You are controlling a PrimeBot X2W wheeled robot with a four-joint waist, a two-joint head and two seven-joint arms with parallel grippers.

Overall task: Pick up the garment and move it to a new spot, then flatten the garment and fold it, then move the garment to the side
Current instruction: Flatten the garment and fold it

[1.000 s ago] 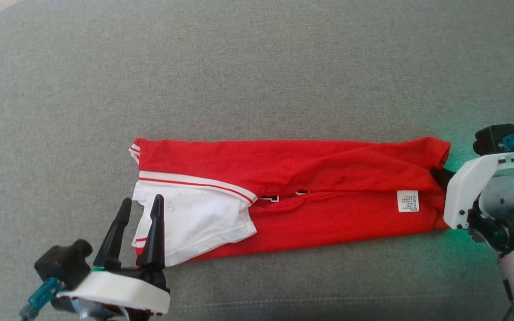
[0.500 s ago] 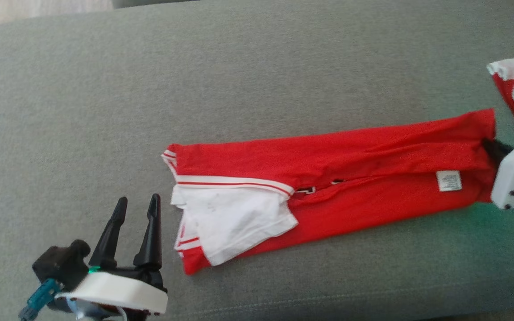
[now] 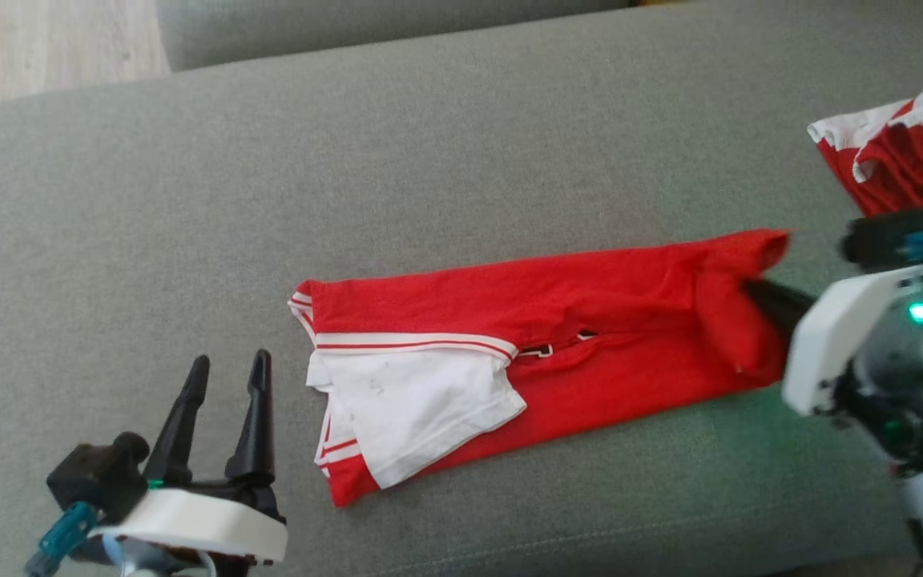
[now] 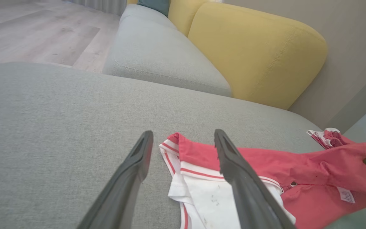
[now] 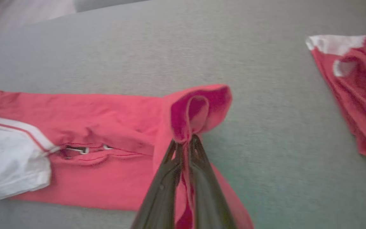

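**Red garment on grey seat, right end pinched**

1. Garment [image 3: 558, 336]: red with white trim, folded into a long band. It lies on the grey sofa seat [image 3: 461, 144]. In the head view it crosses the centre from about 8 o'clock up to 3 o'clock. A white sleeve [image 3: 421, 401] with red stripes lies on top at the 8 o'clock end. A small white care label [image 4: 345, 194] shows in the left wrist view, near 4 o'clock. The 3 o'clock end is raised off the seat and curled over into a loop, and the rest lies flat.

2. Right gripper [image 5: 183, 142]: the fingers are pressed together on the garment's raised end, with red cloth caught between them. In the head view it sits at 3 o'clock, with a green light [image 3: 920, 312] glowing on the wrist behind it.

3. Left gripper [image 3: 231, 358]: at 7 o'clock in the head view, fingers spread wide and holding nothing. It is over the seat, just beside the sleeve end on its 9 o'clock side and apart from the cloth.

4. Second red-and-white piece [image 3: 902, 152]: crumpled, at 2 o'clock in the head view. It lies on the same seat, near the garment's raised end but apart from it.

5. Surroundings: a yellow cushion [image 4: 256, 47] at 1 o'clock in the left wrist view, and wood floor [image 3: 53, 48] at 11 o'clock in the head view.
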